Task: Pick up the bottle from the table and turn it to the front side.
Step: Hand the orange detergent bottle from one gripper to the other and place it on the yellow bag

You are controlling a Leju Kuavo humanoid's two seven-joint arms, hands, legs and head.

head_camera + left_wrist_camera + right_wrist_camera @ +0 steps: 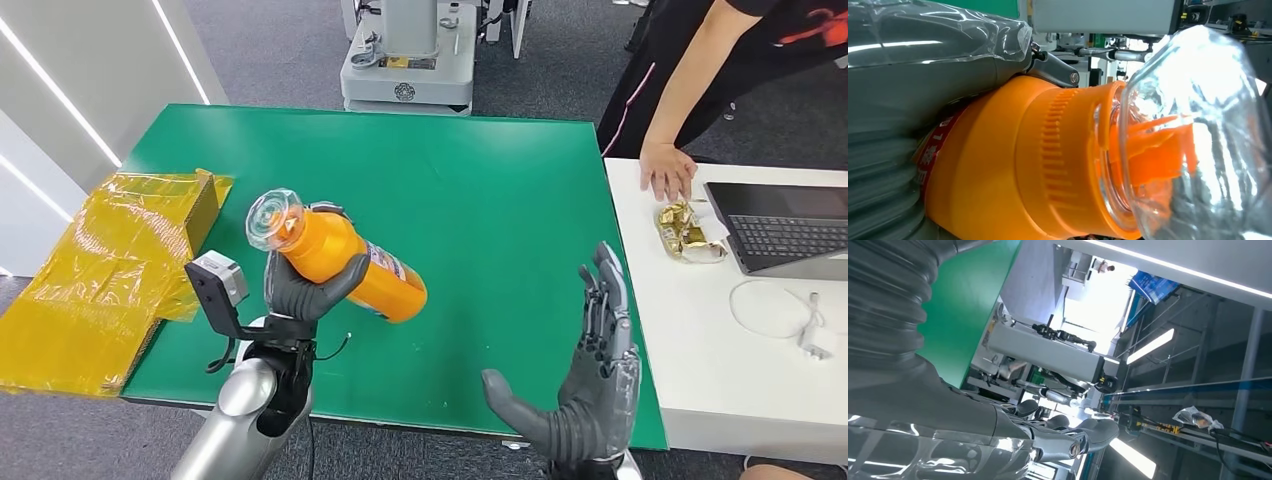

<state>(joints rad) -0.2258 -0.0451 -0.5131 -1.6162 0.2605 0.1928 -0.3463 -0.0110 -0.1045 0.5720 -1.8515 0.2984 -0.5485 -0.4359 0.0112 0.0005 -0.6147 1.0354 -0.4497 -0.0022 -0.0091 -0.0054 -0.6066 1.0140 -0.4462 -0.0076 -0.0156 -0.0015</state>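
My left hand [305, 285] grips an orange bottle [350, 262] around its upper body and holds it tilted above the green table [480, 190], the clear cap [272, 218] pointing up and toward me, the base toward the table's middle. The left wrist view shows the bottle [1013, 170] close up with its ribbed orange collar, clear cap [1198, 135] and a strip of red label beside my thumb [938, 65]. My right hand [585, 385] is raised near the table's front right, palm turned toward the bottle, fingers spread and holding nothing. Its fingers [1068, 437] show in the right wrist view.
A yellow plastic-wrapped box [110, 270] lies on the table's left edge. On a white table [700, 340] at right are a laptop [790, 228], a gold-wrapped item [688, 228] and a white cable [790, 315], with a person's hand [668, 170] resting there. A grey machine base [408, 70] stands beyond.
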